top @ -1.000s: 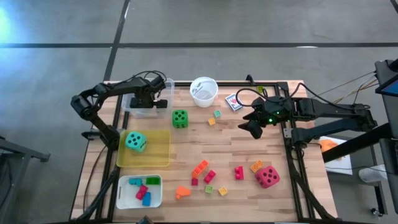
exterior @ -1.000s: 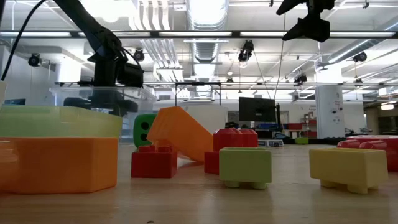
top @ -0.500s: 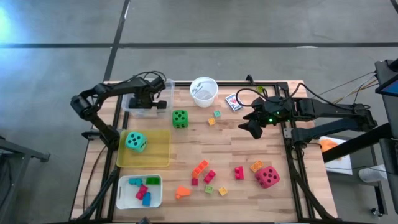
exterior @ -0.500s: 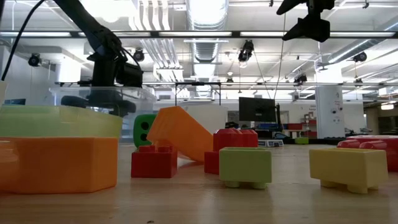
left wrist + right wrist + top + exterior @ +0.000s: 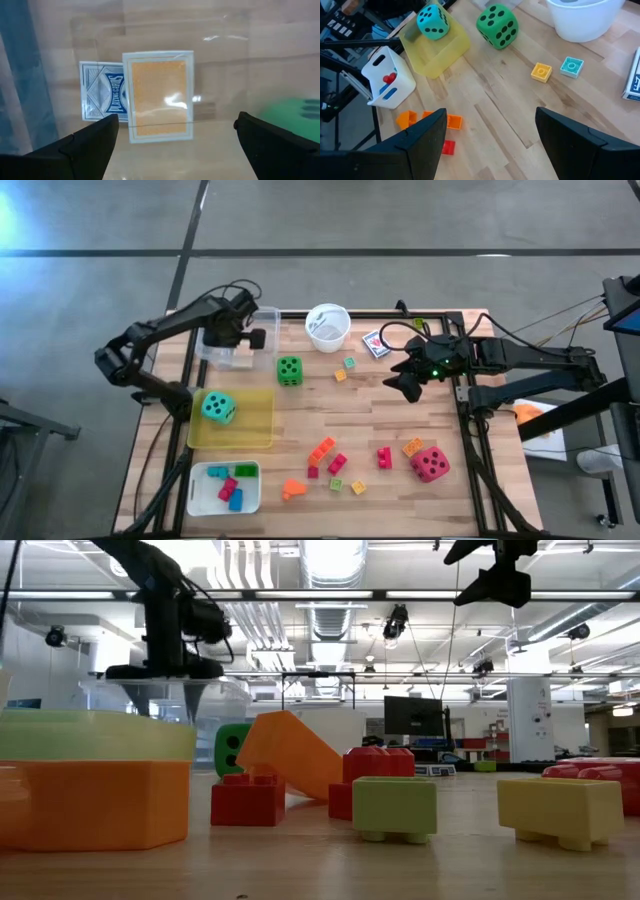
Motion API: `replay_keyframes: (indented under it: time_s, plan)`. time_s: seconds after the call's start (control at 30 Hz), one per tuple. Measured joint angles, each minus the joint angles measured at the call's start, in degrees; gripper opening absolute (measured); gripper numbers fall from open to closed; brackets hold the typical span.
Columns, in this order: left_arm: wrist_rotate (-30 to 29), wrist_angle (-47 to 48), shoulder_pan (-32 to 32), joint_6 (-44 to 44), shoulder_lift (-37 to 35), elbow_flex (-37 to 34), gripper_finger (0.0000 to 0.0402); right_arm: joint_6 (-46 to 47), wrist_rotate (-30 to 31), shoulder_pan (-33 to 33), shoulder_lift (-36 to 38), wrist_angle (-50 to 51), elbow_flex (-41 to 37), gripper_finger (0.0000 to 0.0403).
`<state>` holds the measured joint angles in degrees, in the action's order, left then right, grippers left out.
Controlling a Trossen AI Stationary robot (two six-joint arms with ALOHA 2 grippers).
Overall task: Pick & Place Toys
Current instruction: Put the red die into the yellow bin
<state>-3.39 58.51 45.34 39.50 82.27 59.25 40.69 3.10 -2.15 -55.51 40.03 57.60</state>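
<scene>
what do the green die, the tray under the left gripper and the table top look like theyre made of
Green die: probably foam, matte, with soft rounded corners and no glare.
Clear tray: likely thin glossy plastic; the card packs and the wood show straight through it, with bright glints.
Table top: wood planks, pale with visible grain and seams, a low sheen.

The left gripper (image 5: 232, 343) has opened wider and risen above the clear tray (image 5: 268, 317), almost straight up.
</scene>
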Motion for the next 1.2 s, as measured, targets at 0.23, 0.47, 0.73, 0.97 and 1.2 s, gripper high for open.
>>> replay_keyframes:
  time_s: [0.23, 0.47, 0.73, 0.97, 1.2]
  plan:
    - [2.18, 4.24, -4.41, -5.84, -5.43, 2.38, 0.0384, 0.61, -3.92, 0.0, 0.0, 0.39, 0.0, 0.0297]
    - [9.14, 5.2, -13.98, -6.49, -11.16, 2.77, 0.0345, -4.84, -9.52, 0.02, -0.01, 2.7, -0.02, 0.0297]
    - [11.02, 4.67, -24.4, -1.8, -15.19, 2.74, 0.0315, -8.14, -10.54, 0.0, -0.02, 7.76, -0.02, 0.0297]
    - [11.14, 4.11, -27.87, 0.0, -15.82, 3.7, 0.0313, -9.38, -11.59, 0.14, -1.1, 19.75, -0.02, 0.0297]
    - [13.01, -2.92, -33.04, -0.04, -15.86, 7.94, 0.0313, -7.89, -23.26, 3.52, -4.06, 31.03, -0.04, 0.0297]
